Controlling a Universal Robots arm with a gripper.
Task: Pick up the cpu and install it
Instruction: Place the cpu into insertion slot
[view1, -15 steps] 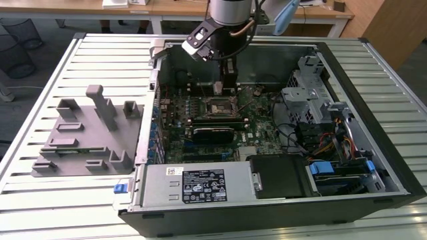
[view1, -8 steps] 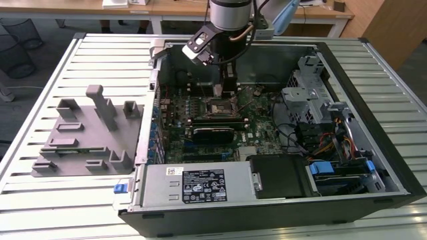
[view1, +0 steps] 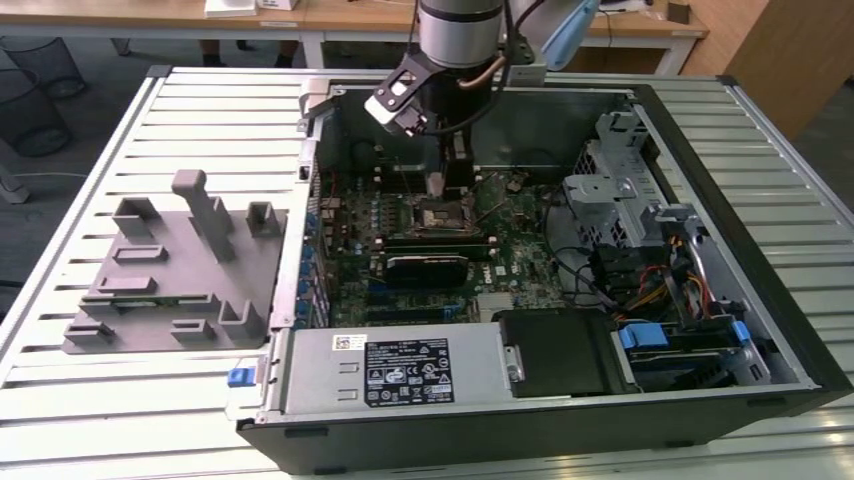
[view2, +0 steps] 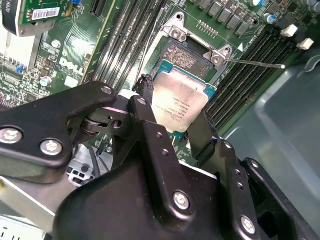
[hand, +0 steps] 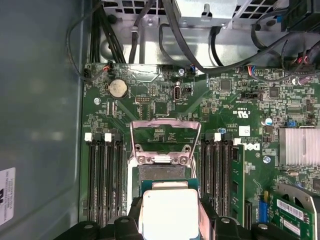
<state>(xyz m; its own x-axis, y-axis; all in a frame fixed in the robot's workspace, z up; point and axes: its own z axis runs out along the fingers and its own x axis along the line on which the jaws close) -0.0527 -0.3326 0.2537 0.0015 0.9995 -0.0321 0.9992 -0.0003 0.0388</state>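
Note:
The cpu (view2: 178, 101), a flat square chip with a silvery-white top, sits between my gripper's (view2: 174, 124) two black fingers (view2: 146, 116), which are shut on its opposite edges. It hangs close over the open motherboard socket (view2: 181, 54), tilted a little; I cannot tell whether it touches. In the first wrist view the cpu (hand: 170, 212) lies just before the socket's raised metal load plate (hand: 165, 142). The exterior view has the gripper (view1: 446, 186) reaching down into the open computer case, right above the socket (view1: 442, 213).
Memory slots (hand: 105, 175) flank the socket on both sides. A thin release lever (view2: 255, 63) sticks out beside it. Cables (hand: 200, 62) and a finned heatsink (hand: 299, 146) lie nearby. Grey fixture blocks (view1: 174, 270) stand on the slatted table at the exterior view's left; a power supply (view1: 387, 370) fills the case's near side.

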